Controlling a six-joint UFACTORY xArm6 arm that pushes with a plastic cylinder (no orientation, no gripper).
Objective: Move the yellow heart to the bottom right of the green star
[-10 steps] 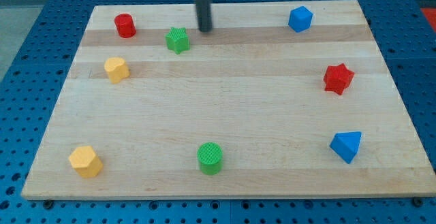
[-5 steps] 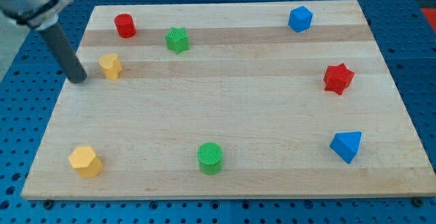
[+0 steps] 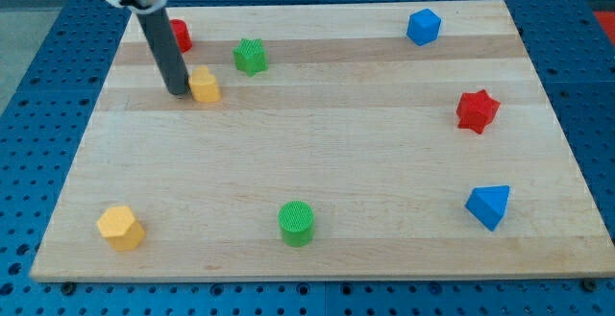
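The yellow heart (image 3: 205,85) lies on the wooden board (image 3: 317,153) near the view's top left. The green star (image 3: 250,57) sits just above and to the right of it, a small gap between them. My tip (image 3: 179,91) stands right against the heart's left side. The rod rises from there up and to the left and covers part of the red cylinder (image 3: 179,35).
A blue block (image 3: 423,27) is at the view's top right. A red star (image 3: 477,110) is at the right edge. A blue triangular block (image 3: 489,206) is at the bottom right. A green cylinder (image 3: 297,223) is at the bottom middle. A yellow hexagon (image 3: 120,228) is at the bottom left.
My tip swung from the top middle round to the heart's left side, then moved right. The yellow heart slid right and slightly up, closer to the green star.
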